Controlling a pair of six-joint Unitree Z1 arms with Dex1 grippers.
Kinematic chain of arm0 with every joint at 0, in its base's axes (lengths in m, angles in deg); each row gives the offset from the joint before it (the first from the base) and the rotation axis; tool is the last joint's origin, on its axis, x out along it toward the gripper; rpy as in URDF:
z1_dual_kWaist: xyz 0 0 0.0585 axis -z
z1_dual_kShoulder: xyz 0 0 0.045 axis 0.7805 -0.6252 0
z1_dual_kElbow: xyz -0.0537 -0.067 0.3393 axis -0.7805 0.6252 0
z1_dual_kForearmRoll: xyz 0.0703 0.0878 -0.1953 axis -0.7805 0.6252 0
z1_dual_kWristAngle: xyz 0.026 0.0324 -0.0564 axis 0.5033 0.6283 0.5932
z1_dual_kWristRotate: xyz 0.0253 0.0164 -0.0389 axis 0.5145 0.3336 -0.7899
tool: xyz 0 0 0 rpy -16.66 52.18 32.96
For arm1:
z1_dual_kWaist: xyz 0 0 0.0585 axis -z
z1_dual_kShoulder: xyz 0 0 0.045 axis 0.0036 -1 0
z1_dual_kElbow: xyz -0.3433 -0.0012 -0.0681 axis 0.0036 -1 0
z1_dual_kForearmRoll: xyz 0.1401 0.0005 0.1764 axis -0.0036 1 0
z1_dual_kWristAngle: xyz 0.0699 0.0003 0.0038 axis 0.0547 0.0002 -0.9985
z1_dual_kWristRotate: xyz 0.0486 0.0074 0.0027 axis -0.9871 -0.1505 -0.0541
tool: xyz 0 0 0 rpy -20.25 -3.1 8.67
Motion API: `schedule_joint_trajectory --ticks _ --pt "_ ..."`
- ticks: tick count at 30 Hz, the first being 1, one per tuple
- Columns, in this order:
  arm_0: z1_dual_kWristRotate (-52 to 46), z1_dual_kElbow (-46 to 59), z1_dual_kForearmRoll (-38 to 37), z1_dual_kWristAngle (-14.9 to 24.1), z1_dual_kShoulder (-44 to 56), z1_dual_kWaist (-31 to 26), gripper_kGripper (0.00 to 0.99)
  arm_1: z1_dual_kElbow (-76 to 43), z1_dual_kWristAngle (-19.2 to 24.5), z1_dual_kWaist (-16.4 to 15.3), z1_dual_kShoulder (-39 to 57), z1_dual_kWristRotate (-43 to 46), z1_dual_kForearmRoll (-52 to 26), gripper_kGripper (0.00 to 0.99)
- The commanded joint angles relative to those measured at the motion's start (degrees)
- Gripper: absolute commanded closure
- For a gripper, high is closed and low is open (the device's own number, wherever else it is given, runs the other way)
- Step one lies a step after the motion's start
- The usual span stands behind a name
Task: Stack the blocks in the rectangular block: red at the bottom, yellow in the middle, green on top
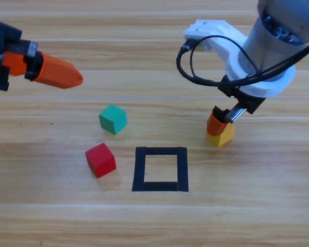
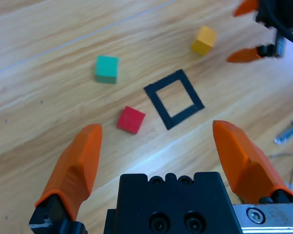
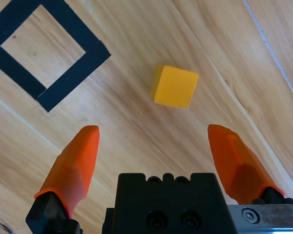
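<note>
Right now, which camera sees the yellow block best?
The right wrist view: the yellow block sits big and whole ahead of the open right gripper. In the high view that gripper covers part of it. The left wrist view shows it whole but small and far off.

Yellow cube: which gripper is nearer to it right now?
Right. The right gripper hovers directly above the yellow cube, jaws open, not gripping it. The left gripper waits open near the table's far left, beyond the teal-green cube.
</note>
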Motion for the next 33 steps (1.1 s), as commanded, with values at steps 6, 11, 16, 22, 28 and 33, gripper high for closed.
schedule_joint_trajectory --ticks 6,11,16,22,28,33 --pt "-15.7 0.8 0.9 11.4 -6.9 0.7 0.019 2.1 2.1 2.0 -10.6 0.0 1.1 0.013" --pt "5.5 -5.3 2.5 4.4 -15.4 0.7 0.004 3.4 4.0 2.0 -13.9 0.2 1.1 0.042" --pt "22.5 -8.1 5.0 1.9 -19.9 0.7 0.000 4.1 4.0 2.0 -15.7 0.5 1.1 0.068" --pt "26.4 -9.3 7.9 2.7 -24.4 0.7 0.000 4.5 3.9 2.0 -16.8 0.8 1.2 0.140" --pt "26.4 -14.7 12.6 4.0 -33.6 0.7 0.000 6.2 4.1 2.0 -19.4 1.3 2.1 0.179" --pt "26.2 -16.2 13.6 3.6 -36.3 0.7 0.000 7.6 4.2 2.3 -21.0 1.3 3.5 0.205"
